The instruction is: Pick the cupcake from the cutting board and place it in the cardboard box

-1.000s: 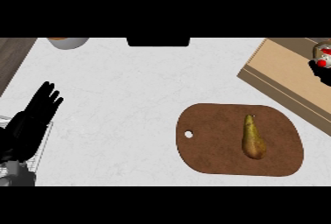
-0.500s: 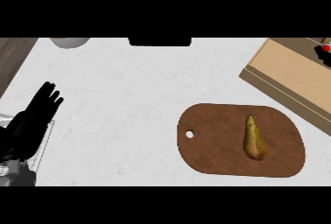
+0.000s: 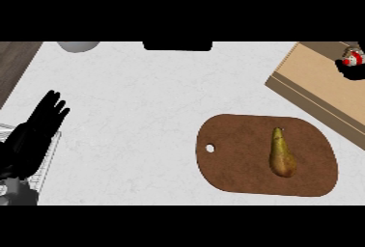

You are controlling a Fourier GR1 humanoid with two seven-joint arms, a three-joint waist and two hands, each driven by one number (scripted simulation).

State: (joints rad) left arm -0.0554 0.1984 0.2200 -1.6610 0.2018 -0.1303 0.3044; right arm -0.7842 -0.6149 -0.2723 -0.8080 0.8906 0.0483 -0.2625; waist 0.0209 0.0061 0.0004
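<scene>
The cupcake (image 3: 348, 60), red and white, shows at the far upper right over the cardboard box (image 3: 321, 91). My right hand (image 3: 354, 71) is mostly cut off by the view's edge there; its dark fingers curl round the cupcake. The brown cutting board (image 3: 235, 159) lies at lower right, in front of the box, and carries only a yellow-green pear (image 3: 281, 154). My left hand (image 3: 39, 130) rests open at the left edge, fingers up, far from the board.
A grey bowl (image 3: 78, 46) and a black object (image 3: 178, 46) sit along the counter's far edge. A wire rack (image 3: 46, 164) lies under my left forearm. Dark wood (image 3: 14, 62) borders the counter at upper left.
The cupcake and my right hand have shifted slightly down and to the left over the box. My left hand and the pear have stayed still.
</scene>
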